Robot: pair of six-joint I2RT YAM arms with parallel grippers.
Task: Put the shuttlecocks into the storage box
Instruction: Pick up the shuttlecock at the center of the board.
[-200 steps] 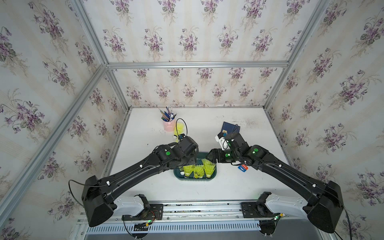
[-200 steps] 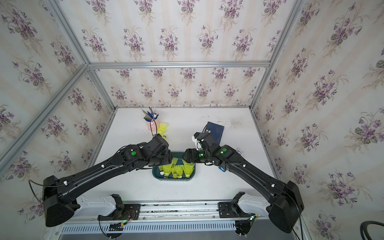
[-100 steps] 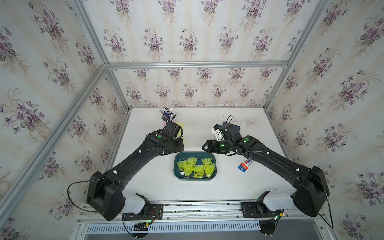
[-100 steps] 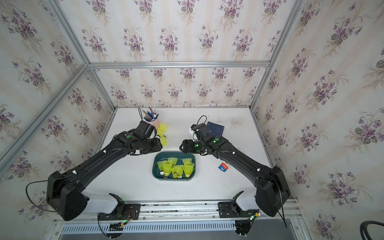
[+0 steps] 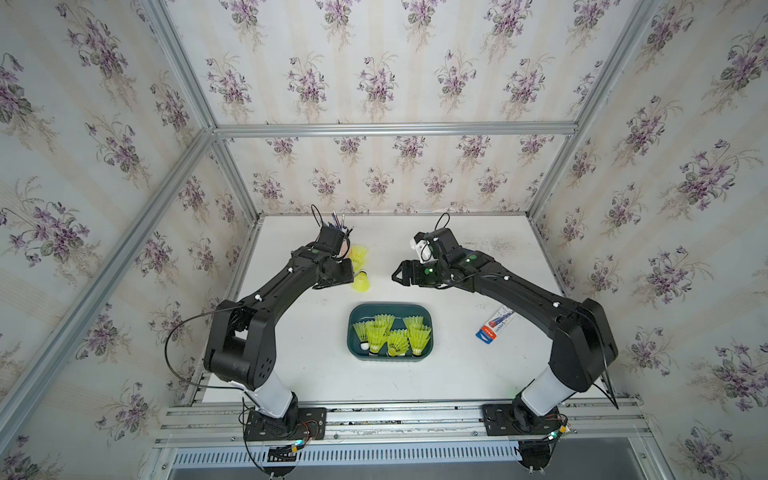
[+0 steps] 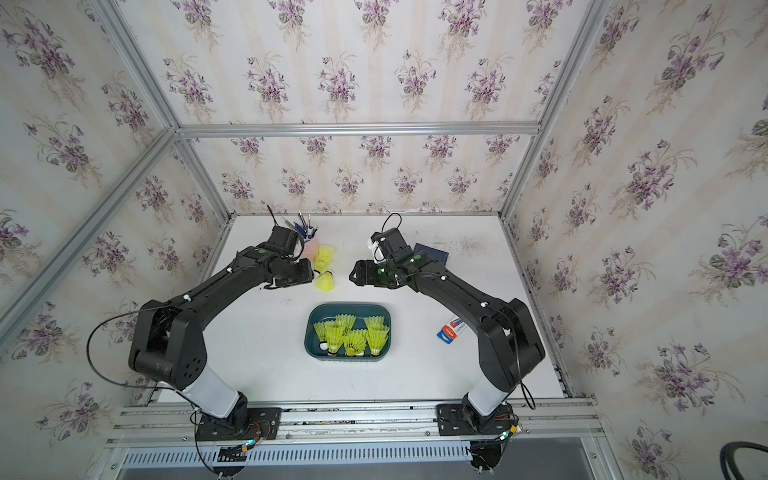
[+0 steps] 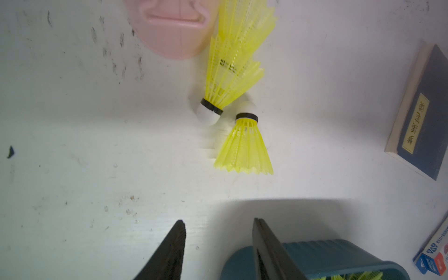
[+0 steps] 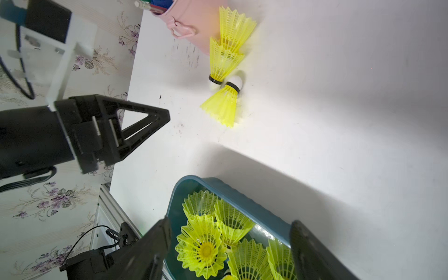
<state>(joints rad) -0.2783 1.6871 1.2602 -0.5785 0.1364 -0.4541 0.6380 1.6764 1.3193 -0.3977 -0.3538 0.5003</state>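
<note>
Right wrist view: storage box (image 8: 218, 185) on surface (image 8: 339, 97), holding shuttlecocks (image 8: 206, 247) skirts-up; loose shuttlecocks (image 8: 221, 106) lying beside pink pen cup (image 8: 194, 19) with pens (image 8: 157, 4). Left end effector (image 7: 218, 220) spread, empty; right end effector (image 8: 230, 220) spread wide, empty.

— What sat on the white surface (image 5: 299, 365)?
— Near the middle, the teal storage box (image 5: 390, 306). Right of it, well apart, a small blue, red and white packet (image 5: 496, 328) lay flat.
— And farther back?
— Just left of centre stood a pink pen cup (image 7: 169, 31). A nested stack of shuttlecocks (image 7: 232, 68) lay on its side just beside it, white tip toward the near side. A single shuttlecock (image 7: 244, 150) lay tip to tip with the stack, skirt pointing near. A navy book (image 6: 432, 254) lay flat, far and right of centre.
— The surface itself?
— Scuffed with dark marks (image 7: 114, 63) by the cup.
</note>
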